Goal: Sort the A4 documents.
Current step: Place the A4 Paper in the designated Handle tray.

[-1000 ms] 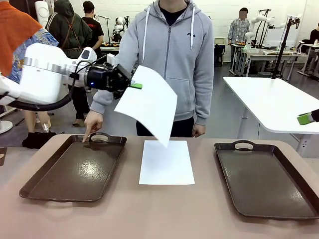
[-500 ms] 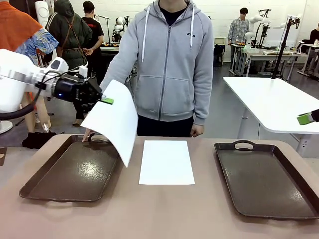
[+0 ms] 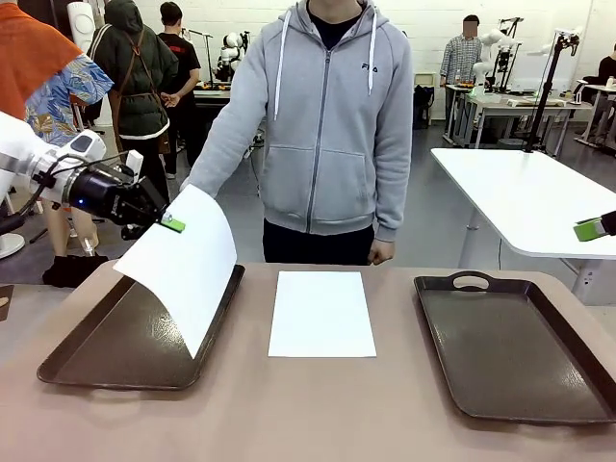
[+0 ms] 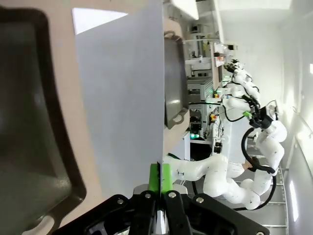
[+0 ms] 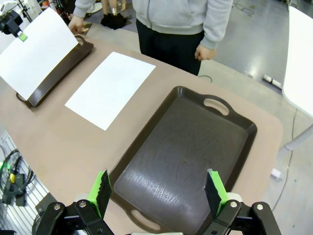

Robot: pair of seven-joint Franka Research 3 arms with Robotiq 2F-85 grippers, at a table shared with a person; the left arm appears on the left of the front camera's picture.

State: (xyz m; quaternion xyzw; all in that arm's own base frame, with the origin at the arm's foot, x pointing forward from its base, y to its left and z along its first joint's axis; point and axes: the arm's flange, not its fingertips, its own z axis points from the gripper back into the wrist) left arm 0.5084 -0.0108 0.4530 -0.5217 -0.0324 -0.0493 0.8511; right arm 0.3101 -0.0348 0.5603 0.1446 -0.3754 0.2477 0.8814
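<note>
a: where is the sheet in play?

b: one a4 document hangs curled above the left tray; it is pinched at the middle of its upper edge by the left gripper, jaws clamped on the paper edge with the green pads pressed together; its lower edge dips toward the tray's near right side; whether it touches the tray, i cannot tell. a second a4 document lies flat on the table, between the two trays and touching neither.

a: and the other arm?

b: the right gripper is spread wide and holds nothing; it is poised above the right tray, which is bare. the person's hand is at the far handle of the left tray.

a: procedure for the placing step, as you judge it?

b: lower the wrist so the free edge lands inside the rim first; then lay the sheet down away from that edge so it uncurls flat; let go only once the held edge is low and within the rim; thin paper will likely drift or slide if dropped from height; route clear of the hand at the handle.
</note>
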